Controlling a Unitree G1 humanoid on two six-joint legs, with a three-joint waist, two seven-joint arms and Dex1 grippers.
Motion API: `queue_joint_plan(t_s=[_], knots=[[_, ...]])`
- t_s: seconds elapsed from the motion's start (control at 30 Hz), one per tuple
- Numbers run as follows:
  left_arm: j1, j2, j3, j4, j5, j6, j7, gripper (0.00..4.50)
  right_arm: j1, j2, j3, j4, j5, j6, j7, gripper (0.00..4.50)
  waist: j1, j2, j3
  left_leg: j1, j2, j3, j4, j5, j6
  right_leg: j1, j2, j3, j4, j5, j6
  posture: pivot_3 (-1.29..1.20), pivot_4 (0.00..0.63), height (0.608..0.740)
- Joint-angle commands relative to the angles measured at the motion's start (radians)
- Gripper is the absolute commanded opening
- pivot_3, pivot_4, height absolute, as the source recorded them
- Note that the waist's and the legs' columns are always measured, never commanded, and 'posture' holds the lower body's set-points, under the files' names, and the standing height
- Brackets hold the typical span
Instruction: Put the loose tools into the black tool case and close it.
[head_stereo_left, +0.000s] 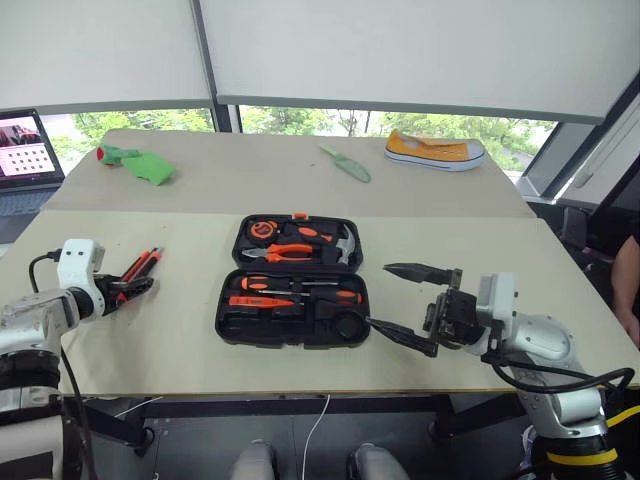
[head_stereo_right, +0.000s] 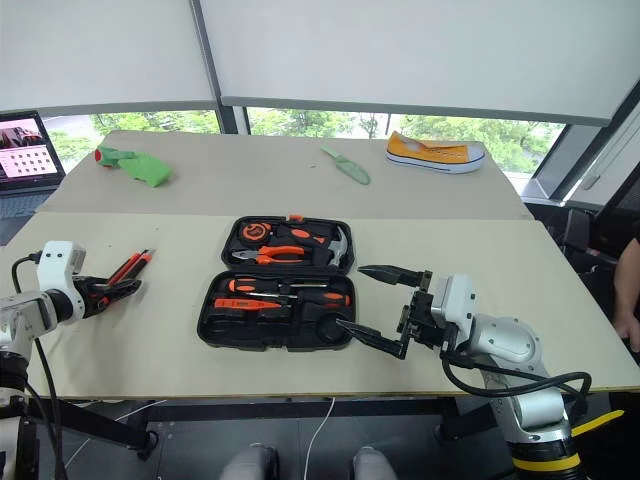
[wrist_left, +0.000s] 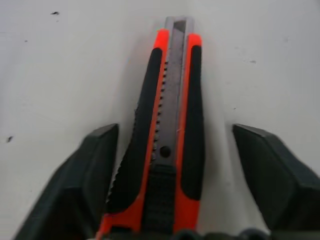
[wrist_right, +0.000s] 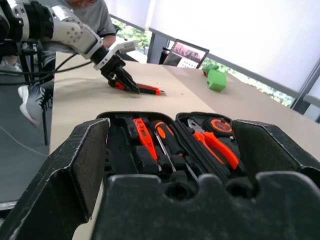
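The black tool case (head_stereo_left: 222, 312) lies open in the middle of the table, with pliers, a hammer, a tape measure and orange-handled screwdrivers in its slots. An orange-and-black utility knife (wrist_left: 170, 125) lies flat on the table to the case's left. My left gripper (head_stereo_left: 138, 286) is down at the knife, one finger on each side of its handle; the fingers (wrist_left: 272, 170) stand apart from it, so the gripper is open. My right gripper (head_stereo_left: 380, 295) hovers just right of the case, pointing at it, wide open with nothing between its fingers.
A green trowel (head_stereo_left: 346, 163), a green-and-red object (head_stereo_left: 140, 165) and a yellow shoe (head_stereo_left: 435, 150) lie on the far table. A laptop (head_stereo_left: 25, 150) stands at the far left. A person's arm (head_stereo_left: 628, 285) shows at the right edge.
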Motion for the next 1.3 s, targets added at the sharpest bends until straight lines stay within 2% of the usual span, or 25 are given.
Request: queue_joint_plan(t_s=[0.03, 0.07, 0.1, 0.2, 0.27, 0.33, 0.37, 0.47, 0.57, 0.6, 0.7, 0.97, 1.1, 1.3], knots=[[0.014, 0.019, 0.018, 0.000, -0.010, -0.148, -0.123, 2.23, -0.006, -0.053, -0.054, -0.030, 0.045, 0.023, 0.034, 4.50, 0.001, 0.000, 0.000, 0.000, 0.000, 0.000, 0.000, 0.000, 0.000, 0.000, 0.000, 0.000, 0.000, 0.000, 0.000, 0.00, 0.150, 0.740], [0.014, 0.014, 0.033, -0.018, -0.035, -0.203, -0.184, 1.86, -0.005, -0.067, -0.062, -0.026, 0.051, 0.025, 0.042, 4.50, 0.002, 0.000, 0.000, 0.000, 0.000, 0.000, 0.000, 0.000, 0.000, 0.000, 0.000, 0.000, 0.000, 0.000, 0.000, 0.00, 0.150, 0.740], [0.012, 0.008, 0.045, -0.037, -0.055, -0.261, -0.239, 1.73, -0.004, -0.077, -0.069, -0.023, 0.054, 0.026, 0.049, 4.50, 0.003, 0.000, 0.000, 0.000, 0.000, 0.000, 0.000, 0.000, 0.000, 0.000, 0.000, 0.000, 0.000, 0.000, 0.000, 0.00, 0.150, 0.740], [0.018, -0.011, 0.042, -0.154, -0.128, -0.375, -0.435, 1.73, 0.003, -0.099, -0.092, -0.014, 0.068, 0.023, 0.065, 4.50, 0.015, -0.002, 0.001, -0.001, 0.000, 0.000, 0.000, 0.000, 0.000, 0.000, 0.000, -0.001, -0.001, 0.000, -0.001, 0.00, 0.150, 0.740], [0.047, -0.014, 0.008, -0.286, -0.208, -0.345, -0.602, 1.73, 0.010, -0.113, -0.104, -0.014, 0.087, 0.033, 0.081, 4.50, 0.016, -0.002, 0.001, -0.001, 0.000, 0.000, 0.000, 0.000, 0.000, 0.000, -0.001, -0.001, -0.001, 0.000, -0.001, 0.00, 0.150, 0.740], [0.061, -0.011, -0.028, -0.391, -0.247, -0.279, -0.664, 1.73, 0.021, -0.133, -0.105, -0.015, 0.081, 0.032, 0.102, 4.50, 0.015, -0.001, 0.001, -0.002, 0.000, 0.000, 0.000, 0.000, 0.000, 0.000, -0.001, 0.000, -0.002, 0.000, 0.000, 0.00, 0.150, 0.740], [0.065, -0.011, -0.038, -0.423, -0.254, -0.260, -0.669, 1.73, 0.025, -0.140, -0.106, -0.013, 0.076, 0.027, 0.109, 4.50, 0.014, -0.001, 0.001, -0.002, 0.000, 0.000, 0.000, 0.000, 0.000, 0.001, -0.001, 0.000, -0.002, 0.000, 0.000, 0.00, 0.150, 0.740], [0.092, 0.023, -0.169, -0.587, -0.202, -0.273, -0.764, 1.73, 0.060, -0.176, -0.113, -0.003, 0.053, 0.014, 0.144, 4.50, 0.012, -0.001, 0.001, -0.001, 0.000, 0.000, 0.000, 0.000, 0.000, 0.000, 0.000, 0.001, -0.001, 0.000, 0.000, 0.00, 0.150, 0.740], [0.004, -0.026, -0.332, -0.610, -0.069, -0.387, -0.796, 1.73, 0.073, -0.205, -0.130, 0.025, 0.053, 0.028, 0.156, 4.50, 0.012, 0.000, 0.001, -0.001, 0.000, 0.000, 0.000, 0.000, 0.000, 0.000, 0.000, 0.002, -0.001, 0.000, 0.000, 0.00, 0.150, 0.740], [-0.036, -0.052, -0.377, -0.602, -0.013, -0.404, -0.761, 1.73, 0.076, -0.210, -0.132, 0.030, 0.052, 0.030, 0.159, 4.50, 0.014, 0.000, 0.001, -0.001, 0.000, 0.000, 0.001, 0.000, 0.000, 0.000, 0.001, 0.002, 0.000, 0.000, 0.001, 0.00, 0.150, 0.740], [-0.092, -0.097, -0.442, -0.562, 0.088, -0.448, -0.699, 1.73, 0.079, -0.217, -0.131, 0.031, 0.050, 0.029, 0.161, 4.50, 0.017, -0.001, 0.001, -0.001, -0.001, 0.000, 0.004, 0.001, 0.001, 0.001, 0.001, 0.003, -0.001, -0.002, 0.007, 0.00, 0.150, 0.740], [-0.082, -0.145, -0.511, -0.458, 0.177, -0.588, -0.698, 1.73, 0.101, -0.198, -0.129, 0.018, 0.020, 0.000, 0.141, 4.50, 0.007, 0.000, 0.001, -0.001, -0.002, 0.000, 0.003, 0.000, 0.002, 0.000, 0.003, 0.008, -0.001, -0.001, 0.007, 0.00, 0.150, 0.740], [-0.090, -0.137, -0.518, -0.451, 0.170, -0.603, -0.734, 1.73, 0.108, -0.191, -0.129, 0.016, 0.014, -0.004, 0.134, 4.50, 0.011, 0.000, 0.001, -0.001, -0.002, 0.000, 0.004, 0.000, 0.002, 0.000, 0.003, 0.009, -0.001, -0.002, 0.007, 0.00, 0.150, 0.740], [-0.086, -0.136, -0.514, -0.444, 0.196, -0.570, -0.703, 1.73, 0.115, -0.179, -0.129, 0.020, 0.002, -0.014, 0.128, 4.50, 0.012, 0.000, 0.001, -0.001, -0.002, 0.001, 0.004, 0.000, 0.002, 0.001, 0.003, 0.010, -0.001, -0.002, 0.008, 0.00, 0.150, 0.740]])
